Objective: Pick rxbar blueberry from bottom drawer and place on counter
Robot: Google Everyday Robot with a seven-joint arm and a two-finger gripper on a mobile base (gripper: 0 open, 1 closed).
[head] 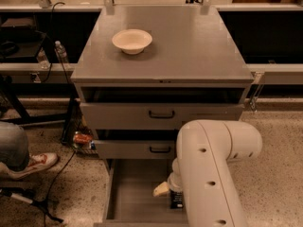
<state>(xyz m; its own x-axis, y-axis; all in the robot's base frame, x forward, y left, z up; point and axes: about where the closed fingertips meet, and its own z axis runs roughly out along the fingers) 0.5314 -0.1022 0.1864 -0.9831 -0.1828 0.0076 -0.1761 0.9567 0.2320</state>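
Gripper (165,190) sits low inside the open bottom drawer (135,197), at the end of the bulky white arm (213,169) that hides most of it; it is fully open. Just beside it, the dark rxbar blueberry (176,200) lies on the drawer floor, partly covered by the arm. A pale bowl (132,40) stands on the counter (189,46).

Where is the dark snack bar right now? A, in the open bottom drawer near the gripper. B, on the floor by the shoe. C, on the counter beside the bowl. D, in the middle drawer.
A: the rxbar blueberry lies in the open bottom drawer, with the gripper low inside that drawer right beside it, while the counter carries just the bowl.
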